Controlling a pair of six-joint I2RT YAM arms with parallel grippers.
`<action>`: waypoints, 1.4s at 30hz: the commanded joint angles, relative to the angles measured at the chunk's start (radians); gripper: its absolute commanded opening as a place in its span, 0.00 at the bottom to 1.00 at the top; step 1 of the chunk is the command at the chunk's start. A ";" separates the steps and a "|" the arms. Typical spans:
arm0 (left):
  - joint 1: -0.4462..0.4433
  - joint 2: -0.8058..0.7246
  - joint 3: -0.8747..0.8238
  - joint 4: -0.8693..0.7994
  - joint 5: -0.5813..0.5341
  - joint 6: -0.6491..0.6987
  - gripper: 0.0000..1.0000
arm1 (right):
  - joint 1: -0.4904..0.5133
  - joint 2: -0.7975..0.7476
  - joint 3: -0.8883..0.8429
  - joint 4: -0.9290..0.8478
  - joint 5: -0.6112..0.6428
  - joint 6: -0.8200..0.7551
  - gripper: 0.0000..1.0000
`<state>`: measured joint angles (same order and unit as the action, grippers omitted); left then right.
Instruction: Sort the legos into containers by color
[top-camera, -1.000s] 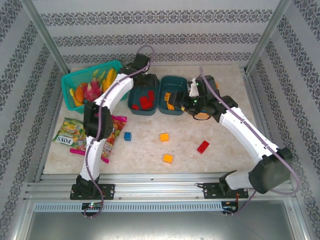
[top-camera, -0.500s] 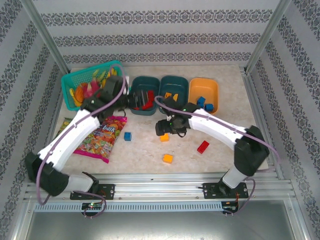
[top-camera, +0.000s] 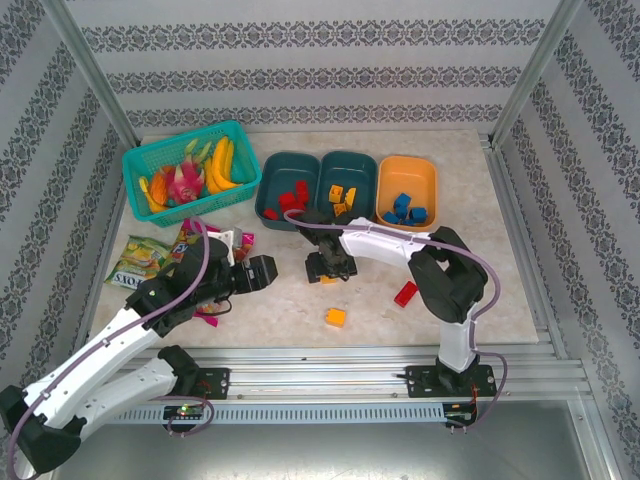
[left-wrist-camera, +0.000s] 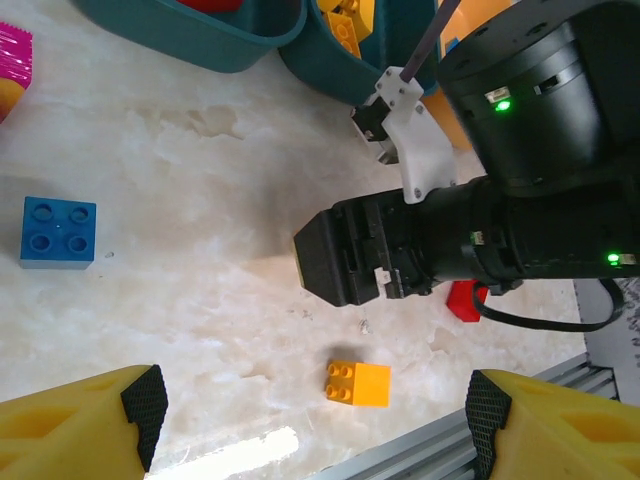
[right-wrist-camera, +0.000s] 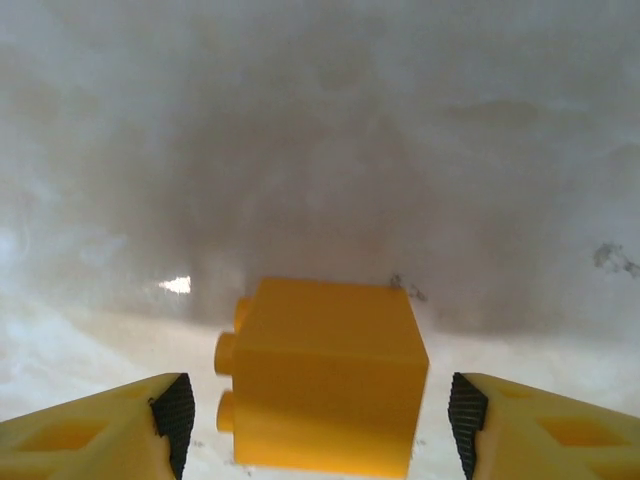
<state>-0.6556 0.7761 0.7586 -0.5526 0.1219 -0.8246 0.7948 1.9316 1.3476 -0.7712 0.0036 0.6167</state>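
Top external view, stock as I read it from my station.

Item: right end effector (top-camera: 330, 265), low over the worktop (top-camera: 480, 290), just in front of the tubs. On the right wrist view its jaws are part-open and stand either side of an orange brick (right-wrist-camera: 325, 375). There is a sliver of gap at each pad, so nothing is gripped yet.

Item: left end effector (top-camera: 257, 272), near the right one. On the left wrist view its jaws are wide and empty. A blue brick (left-wrist-camera: 58, 232) lies off to one side of them, not between.

Item: loose on the worktop, a second orange brick (top-camera: 335, 317) and a red brick (top-camera: 405, 294), apart from each other.

Hazards, in my judgement:
- The straddled brick's studs face one finger, so closing on them may twist it or squirt it out.
- The two end effectors sit close together. If I swing the left across for the blue brick while the right lifts, they could clash.
- Colour trap: the orange tub (top-camera: 407, 165) is not where the orange bricks go, and a careless drop would mix the sort.

Containers:
- Left teal tub (top-camera: 285, 160): red bricks.
- Middle teal tub (top-camera: 348, 160): orange and yellow bricks.
- Orange tub: blue bricks.
- Mesh basket (top-camera: 183, 138): toy fruit, outside the sort, with snack bags (top-camera: 135, 262) in front of it.
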 joint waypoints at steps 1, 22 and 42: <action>-0.015 -0.013 -0.004 0.009 -0.021 -0.036 0.81 | 0.007 0.038 0.034 0.001 0.032 0.018 0.64; -0.014 0.267 0.229 0.143 -0.032 0.000 0.84 | -0.152 -0.131 0.208 -0.039 0.102 -0.033 0.32; 0.240 0.807 0.602 0.335 0.225 0.010 0.86 | -0.443 0.549 1.035 -0.163 -0.064 -0.078 0.35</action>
<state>-0.4355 1.5593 1.3136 -0.2783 0.3046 -0.8341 0.3672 2.4153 2.2749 -0.8551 -0.0132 0.5430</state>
